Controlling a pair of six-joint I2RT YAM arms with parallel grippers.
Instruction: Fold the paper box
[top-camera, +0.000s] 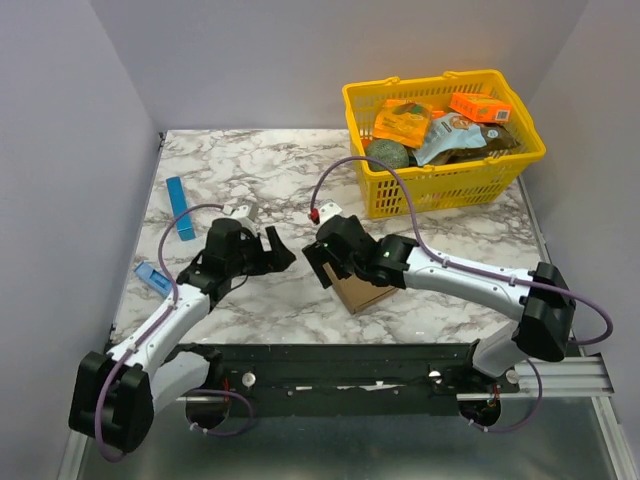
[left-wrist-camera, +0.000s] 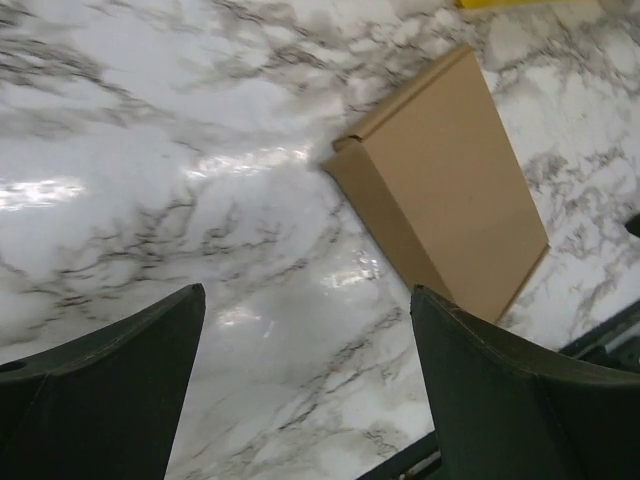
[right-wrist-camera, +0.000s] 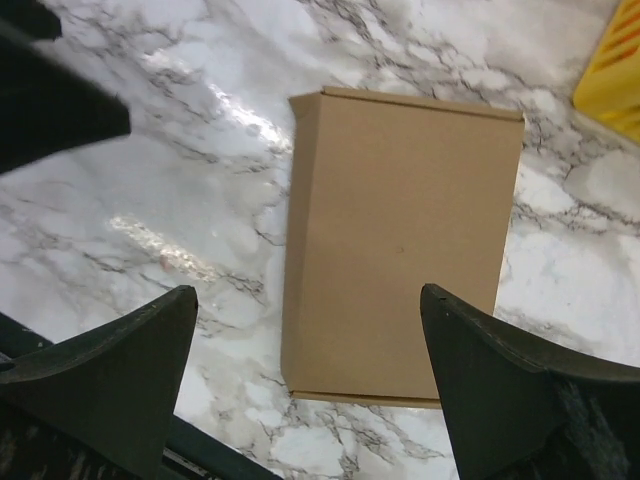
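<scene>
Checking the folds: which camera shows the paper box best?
Right wrist view: nearly the whole paper box, seen from straight above. Left wrist view shows it slanted, top and one side. In the top external view the right arm hides most of it.

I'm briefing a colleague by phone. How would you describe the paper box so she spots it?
Find the yellow basket, far right on the marble table. Closer in, below the right gripper, the paper box lies flat. It is plain brown, unlike the basket's orange printed packs.
</scene>
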